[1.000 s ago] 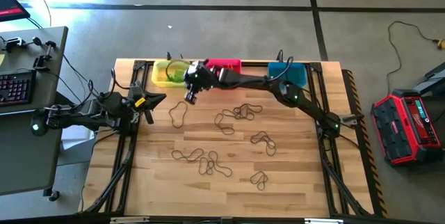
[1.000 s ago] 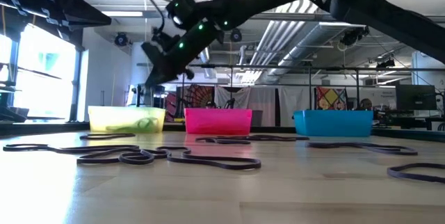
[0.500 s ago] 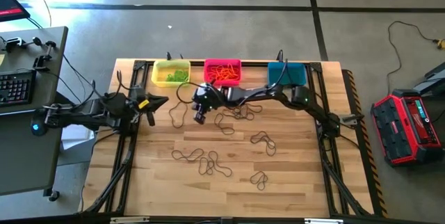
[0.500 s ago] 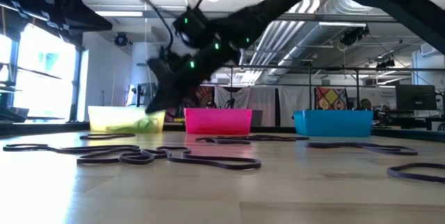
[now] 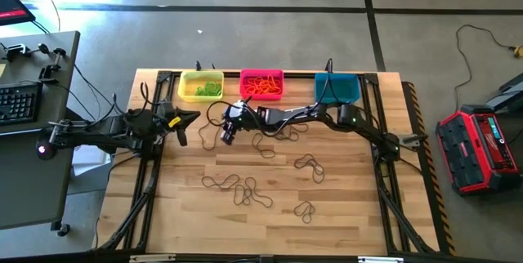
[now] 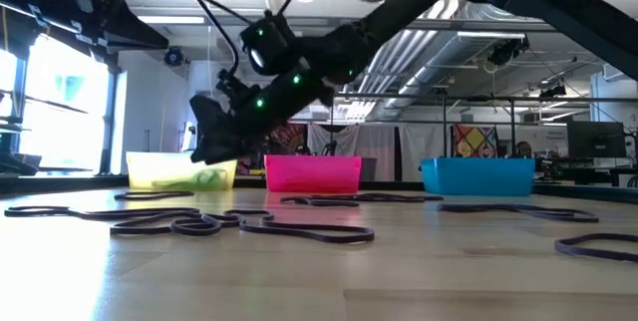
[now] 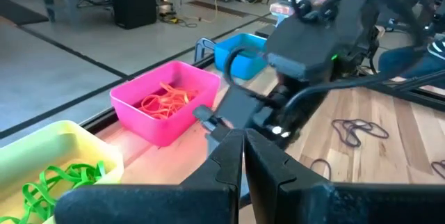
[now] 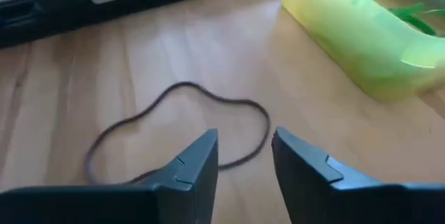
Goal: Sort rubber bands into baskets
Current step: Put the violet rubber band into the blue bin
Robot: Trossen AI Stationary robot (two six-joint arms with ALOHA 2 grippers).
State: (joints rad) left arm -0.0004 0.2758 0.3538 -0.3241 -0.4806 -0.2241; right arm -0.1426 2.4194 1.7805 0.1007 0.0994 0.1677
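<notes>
Three baskets stand in a row at the table's far edge: yellow [image 5: 201,86] with green bands, pink [image 5: 261,84] with orange bands, teal [image 5: 337,86]. Several dark rubber bands lie loose on the wood. One dark band [image 8: 188,123] lies flat near the yellow basket [image 8: 361,36], also seen from above [image 5: 210,132]. My right gripper [image 8: 245,156] hangs open just above this band's near side, clear of the table [image 6: 204,147]; nothing is between its fingers. My left gripper [image 7: 243,147] waits shut at the table's left side [image 5: 181,124].
More dark bands lie in clumps at the table's middle [image 5: 278,132], toward the near edge [image 5: 237,188] and to the right [image 5: 309,165]. Black frame rails run along the table's left and right sides. Bare wood lies between the clumps.
My right gripper has come away from over the yellow basket, moving toward the table's near edge and down, and now hangs low over the dark band beside that basket. The bands on the table lie as before.
</notes>
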